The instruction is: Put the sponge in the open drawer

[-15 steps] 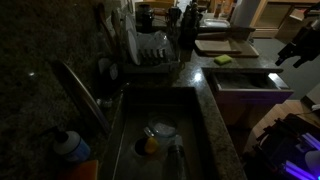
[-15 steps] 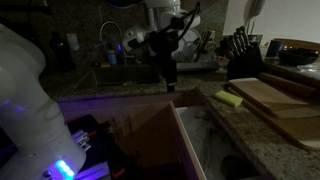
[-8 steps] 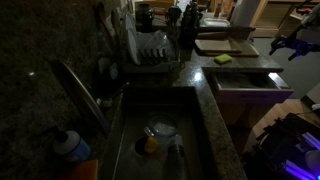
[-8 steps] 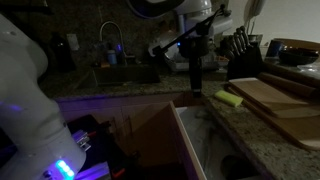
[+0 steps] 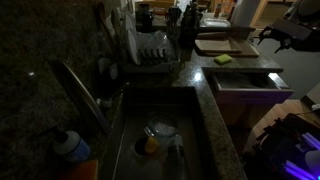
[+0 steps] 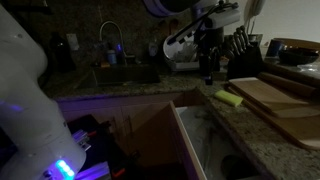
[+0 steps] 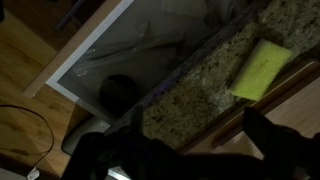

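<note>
- We have the gripper point(image 6: 209, 76) hanging over the granite counter point(image 7: 190, 95), upper right of centre. In the wrist view its dark jaws stand wide apart along the bottom edge, with nothing between them.
- There's the sponge point(image 7: 261, 68), flat on the counter at upper right, clear of the jaws and just beside the cutting board point(image 6: 270, 98).
- The open drawer point(image 5: 248, 84) sits right of centre in an exterior view, just below the sponge.
- We judge the sponge light, soft and squashy, so pinch gently across its narrow width, mid-length.
</note>
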### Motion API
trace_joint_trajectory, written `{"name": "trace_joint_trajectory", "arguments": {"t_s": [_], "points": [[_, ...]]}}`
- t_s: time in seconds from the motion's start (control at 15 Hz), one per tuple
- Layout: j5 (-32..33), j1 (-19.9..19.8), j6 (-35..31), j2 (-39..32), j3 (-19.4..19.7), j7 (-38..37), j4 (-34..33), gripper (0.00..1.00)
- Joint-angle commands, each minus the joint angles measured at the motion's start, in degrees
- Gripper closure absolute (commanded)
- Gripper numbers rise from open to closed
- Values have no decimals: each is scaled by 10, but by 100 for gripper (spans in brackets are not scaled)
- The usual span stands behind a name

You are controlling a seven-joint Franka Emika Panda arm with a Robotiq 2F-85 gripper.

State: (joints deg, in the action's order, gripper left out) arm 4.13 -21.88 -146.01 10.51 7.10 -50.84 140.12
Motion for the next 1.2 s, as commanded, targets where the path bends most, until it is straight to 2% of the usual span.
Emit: {"name": "trace_joint_trajectory", "arguments": {"t_s": [0.0,0.07,0.2,0.27,0.33,0.4,0.47,0.53,0.67,0.73,1.0,1.07,1.13], "points": [[3,11,2,2,12,-3,-1,0],[8,9,19,-29,10,-20,-24,0],[52,-7,6,-114,6,-122,-87,0],[36,3,24,-144,18,-139,-122,2],[-11,18,49,-172,30,-130,-154,26],[-24,24,51,-204,37,-156,-186,26],[-1,33,23,-129,45,-127,-107,32],[-7,39,23,-155,53,-129,-129,14],[-6,46,22,-161,59,-129,-130,28],[-6,47,22,-154,59,-129,-126,31],[-5,47,23,-141,58,-130,-121,32],[-5,47,23,-141,58,-130,-121,8],[-4,45,19,-144,63,-125,-115,7]]}}
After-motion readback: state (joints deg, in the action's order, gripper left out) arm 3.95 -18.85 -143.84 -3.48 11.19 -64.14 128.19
